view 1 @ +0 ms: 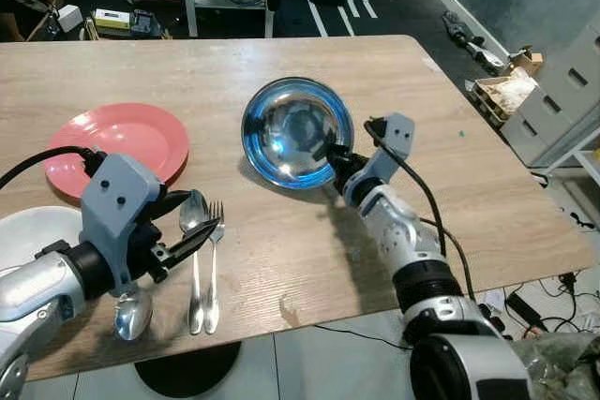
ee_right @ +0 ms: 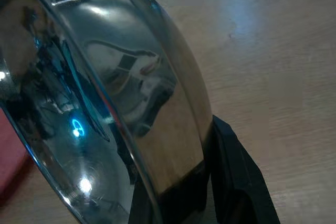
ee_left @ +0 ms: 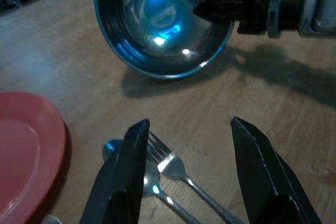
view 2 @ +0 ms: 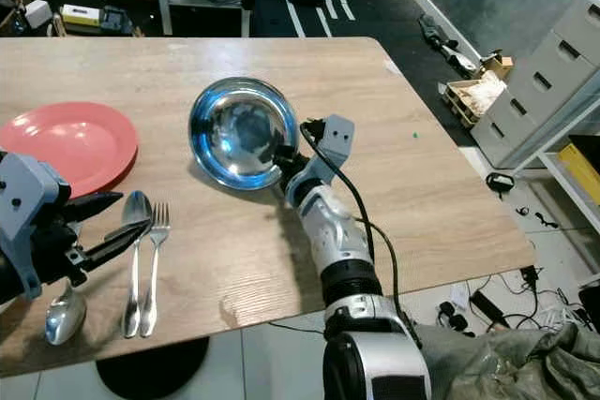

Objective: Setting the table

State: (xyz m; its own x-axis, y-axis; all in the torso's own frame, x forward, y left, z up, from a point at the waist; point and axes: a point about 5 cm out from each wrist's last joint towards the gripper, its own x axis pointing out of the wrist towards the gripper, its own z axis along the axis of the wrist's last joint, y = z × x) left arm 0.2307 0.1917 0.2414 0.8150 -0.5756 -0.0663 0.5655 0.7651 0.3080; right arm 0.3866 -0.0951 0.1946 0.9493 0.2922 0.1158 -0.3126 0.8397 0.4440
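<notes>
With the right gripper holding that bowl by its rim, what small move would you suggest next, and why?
Probably ease the bowl down flat before letting go. The right gripper pinches its near rim and the bowl is tilted, its far side up off the table. The left gripper hovers open over the fork and spoon, out of the way.

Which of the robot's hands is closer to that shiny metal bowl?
The right hand: it grips the metal bowl's rim, tilting it up off the table. The left hand is open above the fork and spoon, away from the bowl.
</notes>
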